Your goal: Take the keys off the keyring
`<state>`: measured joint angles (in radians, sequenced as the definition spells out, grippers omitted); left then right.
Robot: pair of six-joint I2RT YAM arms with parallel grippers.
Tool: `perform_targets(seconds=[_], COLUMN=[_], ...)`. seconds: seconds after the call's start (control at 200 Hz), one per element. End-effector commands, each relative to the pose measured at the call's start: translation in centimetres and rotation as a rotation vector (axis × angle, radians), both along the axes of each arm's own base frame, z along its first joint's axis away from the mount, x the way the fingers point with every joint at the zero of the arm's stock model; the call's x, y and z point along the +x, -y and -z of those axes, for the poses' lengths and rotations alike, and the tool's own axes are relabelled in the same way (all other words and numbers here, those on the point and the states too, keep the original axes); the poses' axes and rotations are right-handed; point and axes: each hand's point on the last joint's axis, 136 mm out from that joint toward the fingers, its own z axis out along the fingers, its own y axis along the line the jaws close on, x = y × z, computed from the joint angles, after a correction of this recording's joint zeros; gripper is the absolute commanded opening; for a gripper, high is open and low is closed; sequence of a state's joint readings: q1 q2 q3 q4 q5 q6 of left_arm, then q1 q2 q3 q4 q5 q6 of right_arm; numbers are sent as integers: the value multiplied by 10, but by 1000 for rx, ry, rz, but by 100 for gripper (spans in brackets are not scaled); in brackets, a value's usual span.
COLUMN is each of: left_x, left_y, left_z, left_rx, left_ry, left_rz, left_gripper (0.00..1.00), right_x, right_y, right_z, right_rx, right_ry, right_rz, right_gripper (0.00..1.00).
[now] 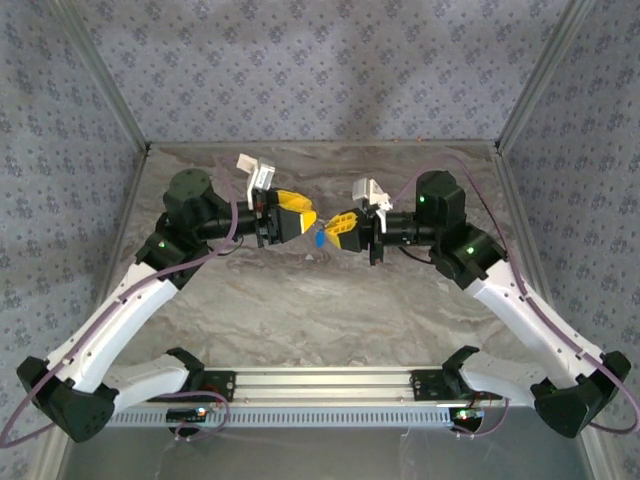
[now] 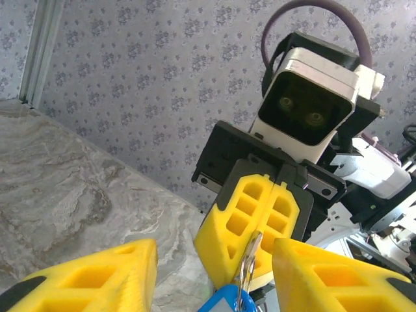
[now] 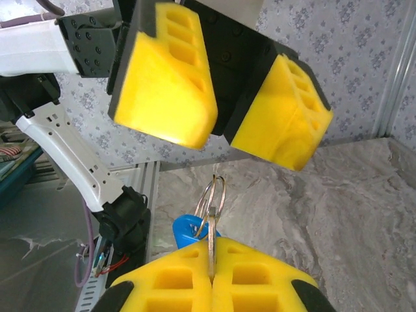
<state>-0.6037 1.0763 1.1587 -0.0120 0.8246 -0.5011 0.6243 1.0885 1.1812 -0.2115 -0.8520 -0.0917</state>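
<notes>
Both grippers meet in mid-air above the middle of the table. My right gripper [image 1: 332, 229] [image 3: 212, 246] is shut on a metal key [image 3: 218, 192] [image 2: 251, 257], which is clamped edge-on between its yellow pads. The small blue key [image 1: 318, 240] [image 3: 188, 229] [image 2: 224, 302] tag hangs from the keyring just below the fingers. My left gripper [image 1: 304, 221] [image 2: 214, 255] faces the right one and is open. Its yellow fingers [image 3: 170, 78] stand apart on either side of the ring and do not touch it.
The marbled table [image 1: 330, 300] lies below, with patterned walls on three sides. An aluminium rail [image 1: 320, 385] with both arm bases runs along the near edge. Purple cables [image 1: 225, 215] trail from both wrists.
</notes>
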Motion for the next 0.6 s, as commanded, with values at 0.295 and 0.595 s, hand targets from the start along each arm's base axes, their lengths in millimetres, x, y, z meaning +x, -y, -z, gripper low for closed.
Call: perform_targets(seconds=[0.295,0.595], left_x=[-10,-17], left_y=[7,10], left_z=[-3,-2], left_rx=[40,44], left_ry=[34,39], left_rz=[88,111], left_gripper=[52,47], right_x=[-5,-1], right_y=[1,2], right_z=[-9,-9], right_rx=[2,4], right_ry=[-5,-12], right_rz=[-36,-17], right_gripper=[0,0])
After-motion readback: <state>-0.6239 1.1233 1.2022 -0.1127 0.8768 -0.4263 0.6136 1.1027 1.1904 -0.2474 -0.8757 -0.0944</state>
